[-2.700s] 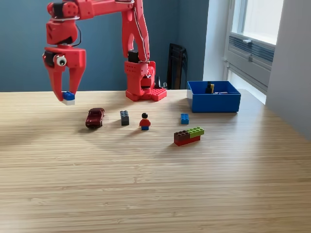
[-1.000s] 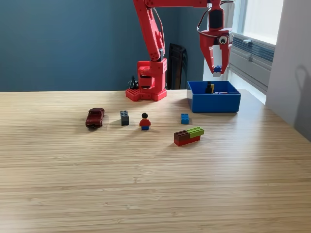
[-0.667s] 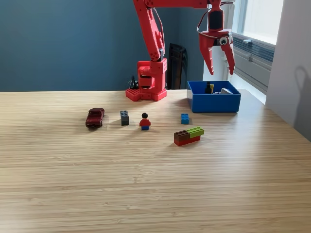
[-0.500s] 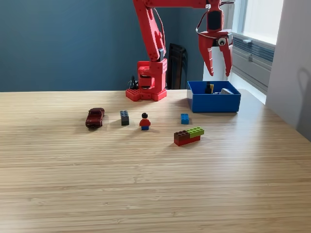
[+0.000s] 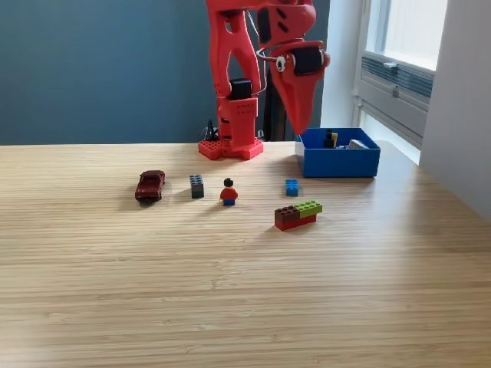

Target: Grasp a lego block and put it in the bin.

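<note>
**Q:** Lego blocks and the bin — where are they on your desk?

**A:** Your desk (image 5: pixel 245 291) is a wide, pale wooden top. The red arm (image 5: pixel 234 84) stands on its base at the far edge, near the middle. Its gripper (image 5: pixel 298 126) hangs point-down in the air, above the desk just off the bin's near-left corner as the exterior view shows it. The fingers look pressed together with nothing between them.

**Q:** And the bin itself?

**A:** The blue bin (image 5: pixel 338 162) sits at the far edge toward the exterior view's right. A few small pieces lie inside it, too small to name.

**Q:** What is loose on the desk?

**A:** A joined brown, green and red block cluster (image 5: pixel 298 215) lies nearest you, right of centre. Behind it, in a rough row from the view's left: a dark red toy car (image 5: pixel 149 185), a dark grey block (image 5: pixel 197 185), a small lego figure (image 5: pixel 229 192) standing upright, and a blue block (image 5: pixel 291 187). All lie apart from one another.
</note>
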You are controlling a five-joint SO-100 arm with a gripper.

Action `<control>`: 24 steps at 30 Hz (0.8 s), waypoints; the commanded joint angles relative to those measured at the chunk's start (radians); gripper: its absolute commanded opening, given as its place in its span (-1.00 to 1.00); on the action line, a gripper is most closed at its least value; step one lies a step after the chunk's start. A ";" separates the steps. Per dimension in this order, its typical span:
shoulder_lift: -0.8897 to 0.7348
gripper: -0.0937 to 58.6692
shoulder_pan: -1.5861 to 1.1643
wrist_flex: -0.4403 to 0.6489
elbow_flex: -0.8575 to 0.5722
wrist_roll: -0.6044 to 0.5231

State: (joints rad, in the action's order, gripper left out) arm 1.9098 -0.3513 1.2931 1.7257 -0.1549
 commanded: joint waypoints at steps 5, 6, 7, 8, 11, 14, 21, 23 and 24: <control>0.063 -0.99 0.058 -0.077 0.046 -0.009; 0.063 -0.99 0.058 -0.091 0.058 -0.012; 0.063 -0.99 0.057 -0.106 0.071 -0.014; 0.063 -0.99 0.057 -0.118 0.081 -0.015; 0.063 -0.99 0.054 -0.149 0.104 -0.012; 0.063 -0.99 0.052 -0.170 0.117 -0.003; 0.063 -0.99 0.054 -0.189 0.141 0.005; 0.063 -0.99 0.055 -0.192 0.150 0.009; 0.063 -0.99 0.057 -0.192 0.153 0.009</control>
State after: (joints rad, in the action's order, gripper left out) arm 1.9098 -0.2976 1.1152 1.8868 -0.1519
